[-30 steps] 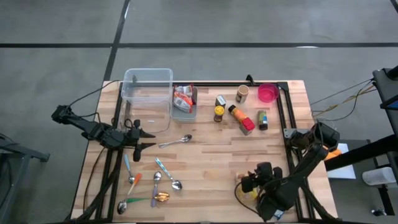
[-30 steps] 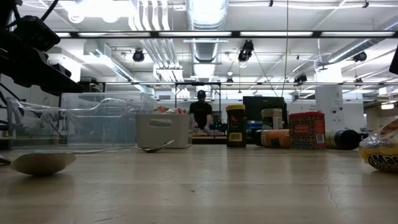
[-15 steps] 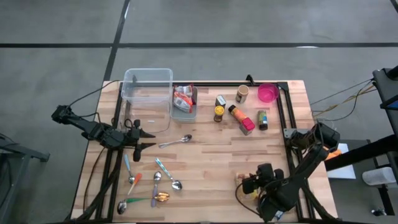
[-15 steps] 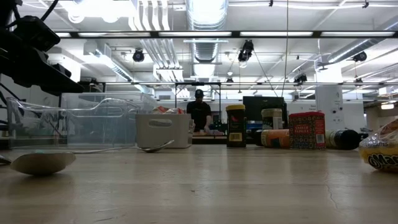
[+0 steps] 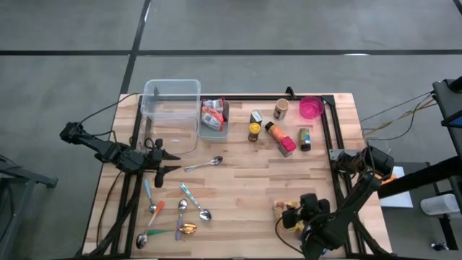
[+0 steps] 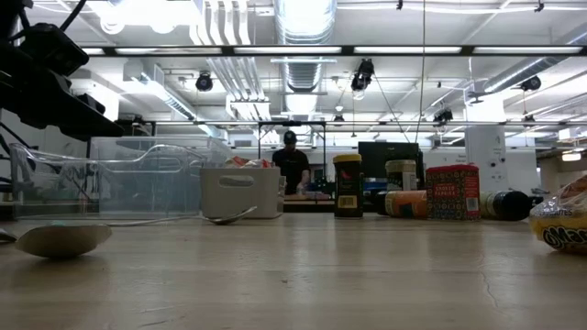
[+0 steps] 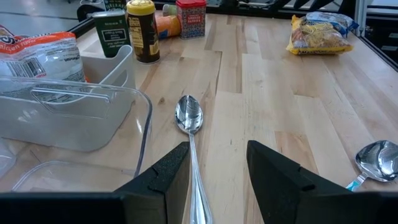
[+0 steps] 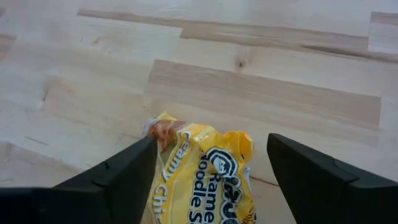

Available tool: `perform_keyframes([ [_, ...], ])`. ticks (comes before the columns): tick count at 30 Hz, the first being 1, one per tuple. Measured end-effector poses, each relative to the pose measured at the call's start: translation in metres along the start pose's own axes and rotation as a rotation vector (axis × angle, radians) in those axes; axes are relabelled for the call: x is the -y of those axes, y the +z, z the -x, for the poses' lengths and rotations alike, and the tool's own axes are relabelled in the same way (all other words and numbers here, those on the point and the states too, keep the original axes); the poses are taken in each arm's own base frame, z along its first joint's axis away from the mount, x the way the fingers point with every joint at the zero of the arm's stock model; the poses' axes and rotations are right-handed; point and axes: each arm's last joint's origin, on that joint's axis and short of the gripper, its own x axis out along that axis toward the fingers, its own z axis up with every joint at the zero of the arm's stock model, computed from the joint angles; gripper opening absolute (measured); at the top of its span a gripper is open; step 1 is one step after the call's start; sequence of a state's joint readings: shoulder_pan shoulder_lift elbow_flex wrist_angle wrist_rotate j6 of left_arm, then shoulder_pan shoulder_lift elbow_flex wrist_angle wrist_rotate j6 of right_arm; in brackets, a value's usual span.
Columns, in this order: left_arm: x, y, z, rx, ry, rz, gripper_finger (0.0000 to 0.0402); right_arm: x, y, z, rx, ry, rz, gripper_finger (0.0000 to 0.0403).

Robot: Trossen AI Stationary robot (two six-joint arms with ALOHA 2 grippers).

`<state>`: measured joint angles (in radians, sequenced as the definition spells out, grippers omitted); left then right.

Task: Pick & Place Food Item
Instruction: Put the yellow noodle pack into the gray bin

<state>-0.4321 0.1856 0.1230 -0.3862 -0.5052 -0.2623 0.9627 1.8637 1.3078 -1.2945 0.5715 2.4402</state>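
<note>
Since the earlier frame, the right gripper has spread its fingers and sits slightly lower in the high view, near the table's front right edge. Its fingers now stand released on either side of the yellow noodle packet, which lies flat on the wood between them. In the high view the packet shows just beside the gripper's tip, well apart from the jars and bottles.

Left gripper hovers at the table's left side, unchanged in position. Its fingers are part-way apart and grasp nothing; the handle of a spoon runs between them on the table.

A clear tub stands at the back left, with a small white bin touching its right side; a red-and-white packet lies in the bin. Right of the bin, jars and bottles stand and lie in a loose group, and a pink bowl sits near the back right corner. More spoons lie scattered at the front left.

In the low view a person stands in the room well beyond the table.
</note>
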Motion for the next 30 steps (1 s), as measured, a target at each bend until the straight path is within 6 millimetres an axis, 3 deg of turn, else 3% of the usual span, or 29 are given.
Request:
perform_keyframes([
  [10,0.0,0.0,0.0,0.0,0.0,0.0,0.0163,0.005,-0.003,-0.007,-0.017,-0.057,-0.027,0.0304],
  [24,0.0,0.0,0.0,0.0,0.0,0.0,0.0163,0.006,-0.028,-0.032,0.027,-0.08,-0.003,0.0302],
  [30,0.0,0.0,0.0,0.0,0.0,0.0,0.0163,0.005,-0.028,-0.032,0.019,-0.072,-0.005,0.0247],
])
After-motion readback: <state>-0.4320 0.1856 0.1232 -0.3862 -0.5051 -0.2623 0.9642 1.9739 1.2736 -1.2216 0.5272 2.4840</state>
